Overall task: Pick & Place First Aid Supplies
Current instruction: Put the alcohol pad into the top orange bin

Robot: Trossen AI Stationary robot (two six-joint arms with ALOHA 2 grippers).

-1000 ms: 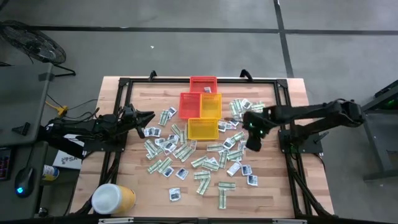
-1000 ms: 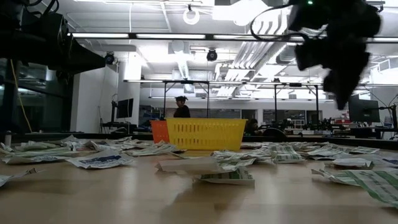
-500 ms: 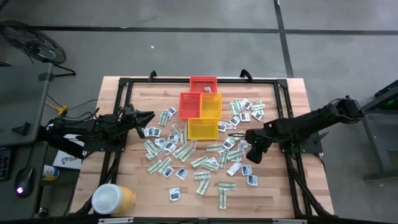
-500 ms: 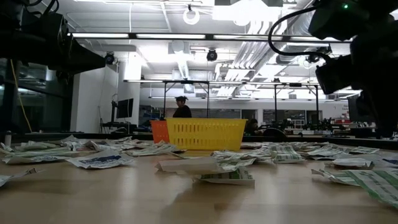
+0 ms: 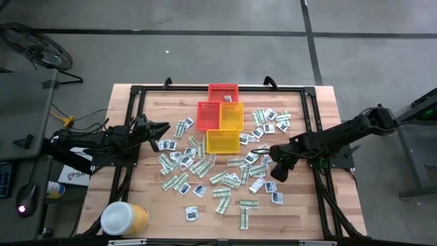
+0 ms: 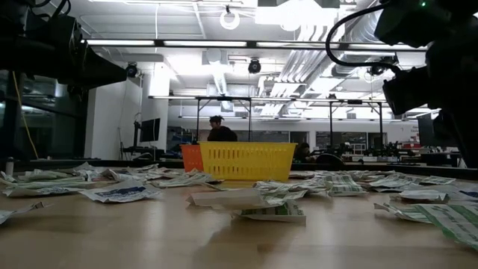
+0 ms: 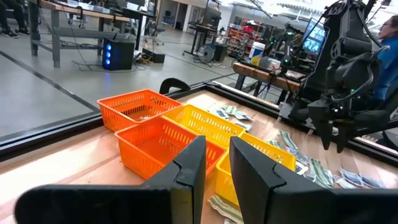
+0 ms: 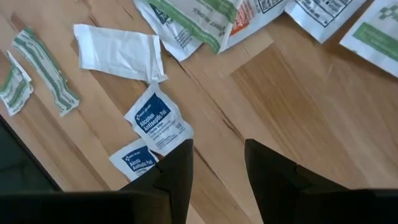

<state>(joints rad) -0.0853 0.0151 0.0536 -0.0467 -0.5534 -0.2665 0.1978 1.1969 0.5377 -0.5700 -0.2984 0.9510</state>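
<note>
Right of the ribbed yellow plastic basket, the right gripper, fingers spread, hangs over flat, crinkled paper packets on bare wood.

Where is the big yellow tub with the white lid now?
In the high view, the yellow tub lies at the table's near-left corner, apart from the packets.

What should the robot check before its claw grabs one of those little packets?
1. Right claw open: ok, fingers apart.
2. Packet straight under it: not ok; bare wood lies between the fingers, the alcohol pad packet sits beside one.
3. Claw low enough to touch: cannot tell.
4. Baskets free to drop into: ok, nothing covers them.
5. Left claw out of the way: ok, it waits at the table's left edge.
</note>
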